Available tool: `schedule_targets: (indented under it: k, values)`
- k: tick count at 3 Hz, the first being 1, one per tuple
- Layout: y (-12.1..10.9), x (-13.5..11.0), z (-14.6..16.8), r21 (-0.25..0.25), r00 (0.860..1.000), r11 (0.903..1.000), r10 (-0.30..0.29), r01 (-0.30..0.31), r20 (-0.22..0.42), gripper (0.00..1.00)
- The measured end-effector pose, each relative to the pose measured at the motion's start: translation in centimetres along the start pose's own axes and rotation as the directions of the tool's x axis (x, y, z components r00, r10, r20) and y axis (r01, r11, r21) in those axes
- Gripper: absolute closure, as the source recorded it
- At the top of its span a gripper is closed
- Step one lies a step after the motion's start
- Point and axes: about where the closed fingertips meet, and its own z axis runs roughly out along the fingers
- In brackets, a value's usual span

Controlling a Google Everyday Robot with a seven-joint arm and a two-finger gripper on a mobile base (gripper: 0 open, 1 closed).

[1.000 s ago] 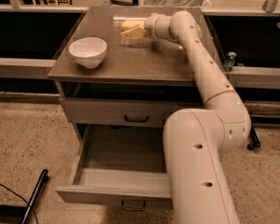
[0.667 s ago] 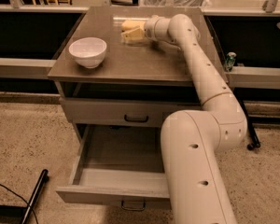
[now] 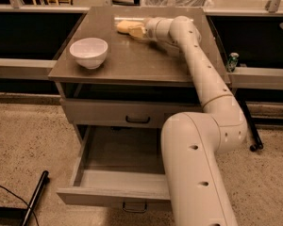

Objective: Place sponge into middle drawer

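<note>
Closest and down low, the middle drawer [image 3: 122, 154] is pulled wide open, and the big white arm [image 3: 198, 79] rises at its right. Up on the table top [image 3: 132, 62] sits a white bowl [image 3: 88, 52] (on the left). Farther back the gripper [image 3: 136, 31] is right against the sponge [image 3: 123, 26], but I cannot tell how far open it is or whether it holds the sponge.

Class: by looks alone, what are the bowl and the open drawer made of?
The bowl: probably glazed ceramic or plastic; smooth, white, glossy. The middle drawer: seemingly painted metal or laminate; flat, matt grey panels. The gripper is at the far side of the tabletop, by the sponge.
</note>
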Motion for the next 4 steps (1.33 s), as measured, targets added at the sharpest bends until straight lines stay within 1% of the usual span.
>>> schedule_targets:
  k: [1, 2, 3, 4]
  values:
    - [-0.2, -0.1, -0.9, -0.009, 1.000, 0.9999, -0.005, 0.005, 0.000, 0.66]
    - [-0.1, -1.3, -3.8, -0.081, 0.998, 0.9967, 0.011, -0.006, 0.061, 0.89]
    - [0.6, -4.3, -9.3, -0.191, 0.986, 0.9813, 0.008, 0.025, 0.169, 1.00]
    - [1.9, -5.7, -15.6, -0.237, 0.954, 0.9422, -0.180, 0.237, 0.238, 1.00]
